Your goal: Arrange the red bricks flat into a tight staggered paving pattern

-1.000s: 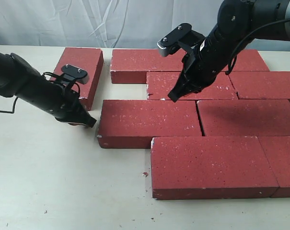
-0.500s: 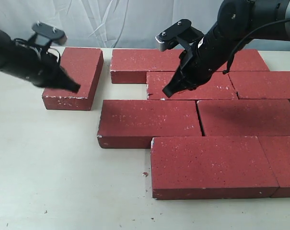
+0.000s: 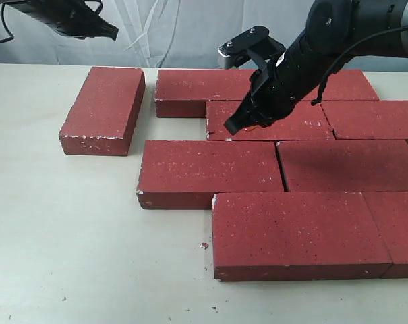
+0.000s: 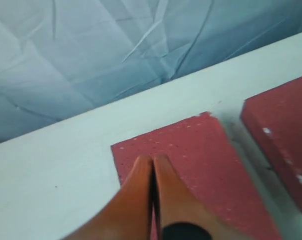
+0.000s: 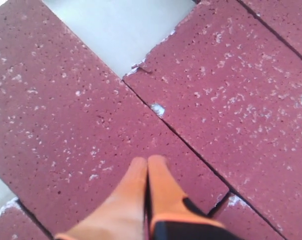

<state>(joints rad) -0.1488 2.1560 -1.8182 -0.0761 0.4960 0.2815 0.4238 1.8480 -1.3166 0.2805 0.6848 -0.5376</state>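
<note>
1. The left end effector (image 3: 110, 32) is closed, and its orange fingers (image 4: 141, 175) are pressed together with nothing between them. It hangs high at the far left of the scene, in front of the grey cloth (image 3: 170, 27), well apart from every brick.
2. The right end effector (image 3: 232, 127) is closed too and holds nothing; its two fingers (image 5: 133, 185) lie side by side. Its tip is over the left end of the second-row brick (image 3: 278, 123), close to a joint. It does not touch the surface.
3. The red bricks (image 3: 209, 172) lie flat on the tabletop (image 3: 89, 236). Most of them form four rows, each row tight against the next, with the joints shifted from one row to the other.
4. One lone brick (image 3: 104, 108) lies at the left, turned the other way. A narrow gap separates it from the back-row brick (image 3: 200, 88), and it is near the third row without touching it.
</note>
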